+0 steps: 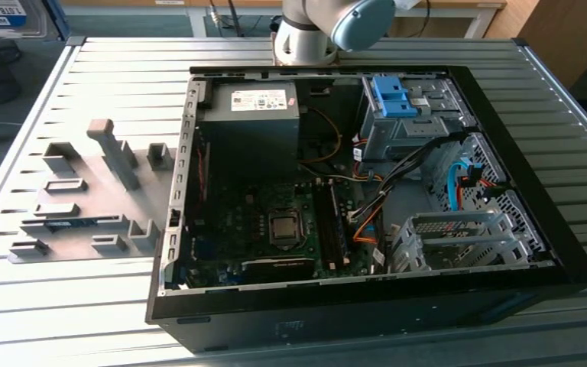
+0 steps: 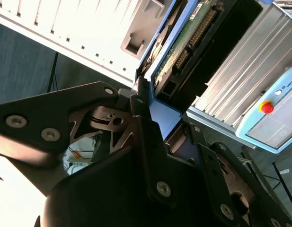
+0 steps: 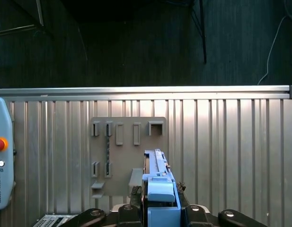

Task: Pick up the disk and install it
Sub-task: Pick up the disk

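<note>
The disk (image 2: pixel 183 42) shows its green circuit-board underside and its blue carrier frame (image 2: pixel 162 116) in the second wrist view. My gripper (image 2: pixel 164 113) is partly open around it, with a black finger (image 2: pixel 148 142) against each side of the frame. In the first wrist view the disk (image 3: pixel 157 182) stands edge-on between the fingers of the gripper (image 3: pixel 159 201), lifted above the grey fixture plate (image 3: pixel 127 156). In the exterior view the arm (image 1: pixel 319 30) stands behind the open computer case (image 1: pixel 569 260).
The case holds a grey power-supply box (image 1: pixel 253 115), a bay with a blue latch (image 1: pixel 390 95) and a metal drive cage (image 1: pixel 457 237). The fixture plate (image 1: pixel 89 199) lies on the slatted table (image 1: pixel 69 306) at the exterior view's left. A pendant with a red button (image 3: pixel 1 161) lies beside it.
</note>
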You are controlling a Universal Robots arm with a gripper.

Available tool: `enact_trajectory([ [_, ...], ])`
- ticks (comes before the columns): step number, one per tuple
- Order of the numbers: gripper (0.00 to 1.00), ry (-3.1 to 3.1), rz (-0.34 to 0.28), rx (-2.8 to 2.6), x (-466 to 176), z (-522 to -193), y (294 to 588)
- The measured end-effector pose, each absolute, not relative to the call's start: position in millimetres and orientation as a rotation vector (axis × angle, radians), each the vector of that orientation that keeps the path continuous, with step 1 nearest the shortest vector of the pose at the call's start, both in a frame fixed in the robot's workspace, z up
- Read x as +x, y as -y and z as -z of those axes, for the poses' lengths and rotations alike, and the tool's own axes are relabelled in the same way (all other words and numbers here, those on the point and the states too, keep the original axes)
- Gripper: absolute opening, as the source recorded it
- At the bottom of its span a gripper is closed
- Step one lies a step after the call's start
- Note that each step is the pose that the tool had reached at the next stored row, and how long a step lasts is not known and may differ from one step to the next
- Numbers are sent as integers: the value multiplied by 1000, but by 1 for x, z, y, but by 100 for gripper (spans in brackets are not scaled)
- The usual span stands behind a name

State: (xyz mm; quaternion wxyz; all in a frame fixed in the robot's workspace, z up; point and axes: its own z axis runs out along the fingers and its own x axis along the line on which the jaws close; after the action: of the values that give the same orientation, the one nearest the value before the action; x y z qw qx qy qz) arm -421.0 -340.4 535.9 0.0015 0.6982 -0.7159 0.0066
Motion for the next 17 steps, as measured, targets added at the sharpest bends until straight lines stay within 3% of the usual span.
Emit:
enact_trajectory([
  [17, 37, 2247, -21, 2191, -395, -536, 340],
])
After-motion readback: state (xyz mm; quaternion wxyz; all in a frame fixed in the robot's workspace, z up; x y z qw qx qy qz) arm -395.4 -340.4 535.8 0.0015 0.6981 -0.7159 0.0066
